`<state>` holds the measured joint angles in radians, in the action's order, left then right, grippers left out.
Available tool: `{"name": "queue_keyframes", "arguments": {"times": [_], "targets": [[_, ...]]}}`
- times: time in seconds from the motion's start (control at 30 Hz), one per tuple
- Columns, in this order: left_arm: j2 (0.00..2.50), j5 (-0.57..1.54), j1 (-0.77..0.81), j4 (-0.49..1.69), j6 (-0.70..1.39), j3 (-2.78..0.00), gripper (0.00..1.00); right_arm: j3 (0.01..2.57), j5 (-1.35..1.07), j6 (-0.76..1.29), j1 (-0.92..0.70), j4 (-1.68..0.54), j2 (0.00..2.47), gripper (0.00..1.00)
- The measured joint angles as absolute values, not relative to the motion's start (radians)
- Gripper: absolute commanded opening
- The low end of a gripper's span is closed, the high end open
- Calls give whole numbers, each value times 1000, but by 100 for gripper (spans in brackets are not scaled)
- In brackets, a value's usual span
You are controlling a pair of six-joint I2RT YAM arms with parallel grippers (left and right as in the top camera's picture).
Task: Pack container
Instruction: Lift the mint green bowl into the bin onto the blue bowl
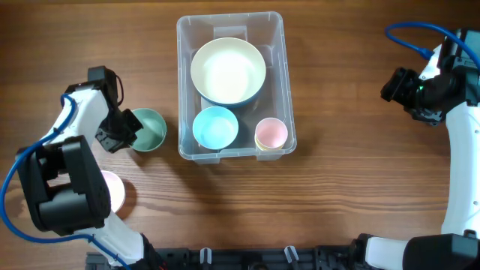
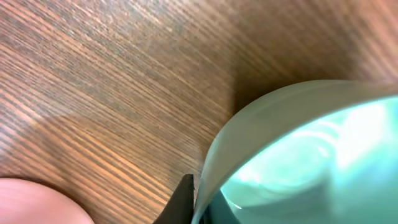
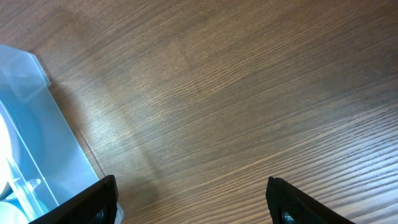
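Left tool at the green bowl, nine o'clock rim, closed; right tool apart. Your container looks light, slick: grip its rim.

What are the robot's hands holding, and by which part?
The left gripper sits at the green bowl's rim and grips it. The right gripper is open, holding nothing.
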<state>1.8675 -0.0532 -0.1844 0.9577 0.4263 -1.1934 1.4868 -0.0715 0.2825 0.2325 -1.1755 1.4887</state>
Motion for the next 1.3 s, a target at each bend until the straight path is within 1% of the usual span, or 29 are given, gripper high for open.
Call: {"name": "queue_keyframes", "arguments": {"times": [0.2, 0.27, 0.47, 0.57, 0.7, 0.83, 0.93, 1.1, 1.3], "targets": [[1860, -41, -184, 970, 427, -1200, 4, 1487, -72, 282, 233, -1175, 1489, 77], [1842, -31, -184, 1015, 427, -1229, 4, 1487, -72, 282, 233, -1176, 1489, 77], [1650, -28, -174, 1173, 427, -1444, 4, 1487, -71, 282, 233, -1175, 1489, 78], [1477, -27, -107, 1185, 432, -1543, 4, 1487, -71, 282, 233, -1175, 1489, 77], [1394, -22, 46, 1210, 457, -1553, 4, 1487, -71, 282, 233, -1175, 1489, 78], [1426, -8, 228, 1221, 471, -1553, 4, 1487, -72, 282, 233, -1175, 1489, 77], [1477, -1, 306, 1228, 485, -1549, 4, 1487, -72, 282, 233, -1175, 1489, 77], [1597, 0, 379, 1233, 499, -1518, 4, 1487, -71, 282, 233, -1175, 1489, 78], [1721, 15, 431, 1235, 500, -1504, 4, 1487, -71, 282, 233, -1175, 1489, 78]]}}
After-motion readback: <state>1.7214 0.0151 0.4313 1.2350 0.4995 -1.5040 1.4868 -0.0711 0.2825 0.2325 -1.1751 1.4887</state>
